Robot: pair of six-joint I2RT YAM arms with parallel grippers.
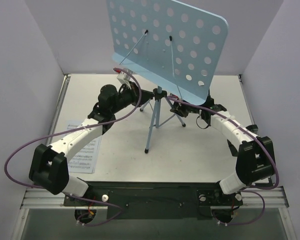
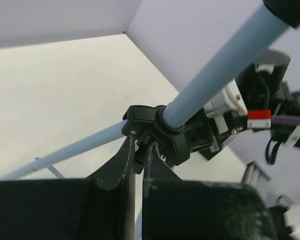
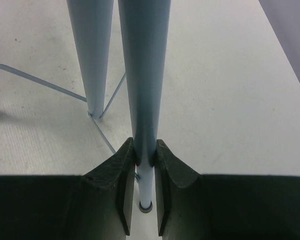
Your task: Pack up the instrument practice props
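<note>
The light-blue hole-punched music stand (image 1: 165, 40) stands on thin tripod legs in the middle of the table. My left gripper (image 1: 151, 94) reaches in from the left to the black collar (image 2: 160, 132) on the stand's pole (image 2: 220, 65). In the left wrist view the gripper (image 2: 141, 145) is shut on a small black tab of that collar. My right gripper (image 1: 180, 107) comes in from the right. In the right wrist view it (image 3: 145, 150) is shut on one light-blue tripod leg (image 3: 142, 75), well above the leg's rubber foot. A white sheet-music page (image 1: 85, 150) lies flat at the left, partly under my left arm.
White walls close off the table on the left, back and right. Another tripod leg ends at a foot (image 1: 147, 149) near the table's middle front. Purple cables (image 1: 20, 150) loop off both arms. A metal rail (image 1: 155, 196) runs along the near edge.
</note>
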